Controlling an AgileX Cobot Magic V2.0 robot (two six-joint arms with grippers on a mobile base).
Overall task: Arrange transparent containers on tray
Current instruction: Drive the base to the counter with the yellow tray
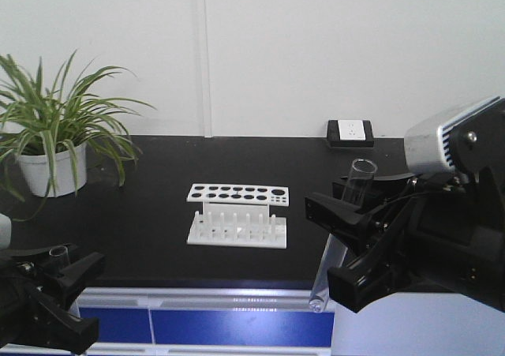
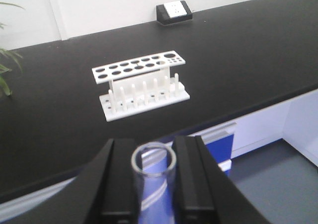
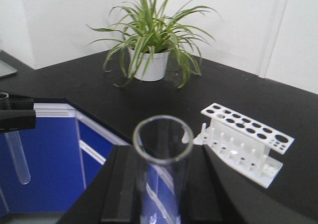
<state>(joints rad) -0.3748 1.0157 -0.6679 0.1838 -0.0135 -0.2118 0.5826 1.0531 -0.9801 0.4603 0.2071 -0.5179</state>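
The left gripper point(image 2: 153, 155) clamped a test tube point(image 2: 153, 174) between its jaws, rim up, near left. The right gripper point(image 3: 161, 157) pinched a second test tube point(image 1: 360, 184) likewise, near right, with the white rack point(image 1: 237, 214) farther off.

Black bench point(image 1: 158, 184); white tube rack point(image 1: 237, 214), potted plant point(image 1: 51, 165), socket box point(image 1: 349, 132) on it.

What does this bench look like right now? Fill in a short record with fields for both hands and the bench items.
left hand: shut on a glass test tube, rim up
right hand: shut on a second test tube, rim up
rack: white, empty, on the black counter
tray: only an edge in view
background: potted plant, wall socket
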